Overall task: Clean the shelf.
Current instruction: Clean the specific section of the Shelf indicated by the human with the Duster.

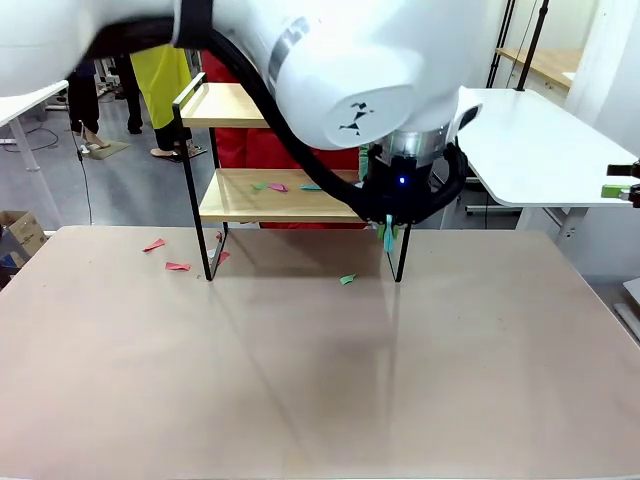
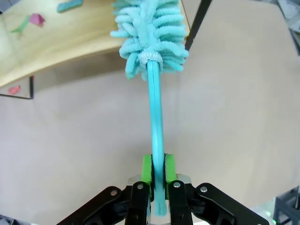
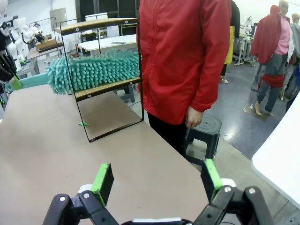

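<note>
Grip check, near to far. Left gripper is clamped on the duster at the very tail of its thin handle, green pads only. That is a long lever, so any drag at the fluffy head could twist or slide the handle in the pads.

Head lies over the end of the lower board of the shelf, just beside a black frame post. Shelf stands at the table's far edge, mid-left. It looks light, so if the fibres snag the post or a side rail, a sweep would likely shove or tip it.

Scraps lie on the lower board, more on the table. A fast sweep scatters them rather than collecting.

Right gripper has its jaws spread wide, holding nothing, well apart from the shelf; low collision risk.

Person in a red jacket stands right behind the shelf. Overshoot through the frame could reach them.
</note>
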Action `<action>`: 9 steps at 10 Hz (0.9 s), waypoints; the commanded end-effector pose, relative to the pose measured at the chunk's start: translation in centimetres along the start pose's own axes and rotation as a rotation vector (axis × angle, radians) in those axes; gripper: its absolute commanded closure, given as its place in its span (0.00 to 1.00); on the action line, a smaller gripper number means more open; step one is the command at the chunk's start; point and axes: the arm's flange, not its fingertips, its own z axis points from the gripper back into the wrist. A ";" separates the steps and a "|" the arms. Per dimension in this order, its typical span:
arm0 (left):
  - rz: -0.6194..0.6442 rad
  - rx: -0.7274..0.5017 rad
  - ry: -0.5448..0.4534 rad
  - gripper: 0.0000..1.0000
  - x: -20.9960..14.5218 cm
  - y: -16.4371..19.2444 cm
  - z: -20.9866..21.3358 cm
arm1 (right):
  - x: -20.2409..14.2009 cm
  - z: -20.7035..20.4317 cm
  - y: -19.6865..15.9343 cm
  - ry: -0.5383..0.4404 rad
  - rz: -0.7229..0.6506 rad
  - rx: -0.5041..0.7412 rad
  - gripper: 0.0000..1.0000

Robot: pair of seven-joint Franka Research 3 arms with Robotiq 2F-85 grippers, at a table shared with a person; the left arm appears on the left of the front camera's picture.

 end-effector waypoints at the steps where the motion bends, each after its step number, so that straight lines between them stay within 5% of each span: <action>1: -0.107 0.034 0.120 0.87 1.6 0.0 -0.3 | 0.3 -0.1 0.0 -0.002 0.006 0.000 0.00; 2: 0.000 0.000 0.000 0.87 0.0 0.0 0.0 | 0.3 -0.1 0.0 -0.002 0.006 0.000 0.00; 5: -0.031 0.012 0.040 0.87 0.5 -0.2 -0.7 | 0.3 -0.1 0.0 -0.002 0.006 0.000 0.00; 9: 0.129 0.038 0.049 0.87 0.8 4.8 -1.2 | 0.3 -0.1 0.0 -0.002 0.006 0.000 0.00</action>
